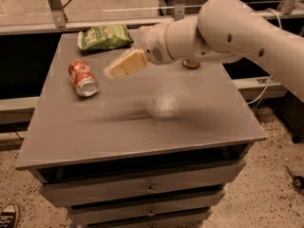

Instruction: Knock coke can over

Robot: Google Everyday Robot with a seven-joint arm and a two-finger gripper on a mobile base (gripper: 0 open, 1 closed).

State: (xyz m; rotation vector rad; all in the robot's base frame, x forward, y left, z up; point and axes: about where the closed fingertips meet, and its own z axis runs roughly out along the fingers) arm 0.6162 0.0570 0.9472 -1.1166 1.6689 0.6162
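Cabinet top [156, 127]: a grey, flat surface that filled the middle of the frame, with a soft glare patch near its centre.
Arm [232, 27]: a white, rounded limb that entered from the right edge and reached leftward across the upper part of the frame, above the back half of the cabinet top.
Drawers [149, 188]: grey fronts stacked under the top along the lower part of the frame, each with a small handle at its middle.
Chip bag [104, 37]: green, lying flat at the back left corner of the top, in the upper left of the frame.
Gripper [110, 72]: at the arm's left end, left of centre in the frame, angled down and to the left; its cream fingers [128, 63] were wide open and held nothing.
Coke can [83, 78]: red, lying on its side at the left of the top, silver end toward the lower right, just left of the gripper's tip and apart from it.
Brown object [191, 64]: small, round, partly hidden under the arm.
Shoe [8, 216]: dark, in the bottom left corner.
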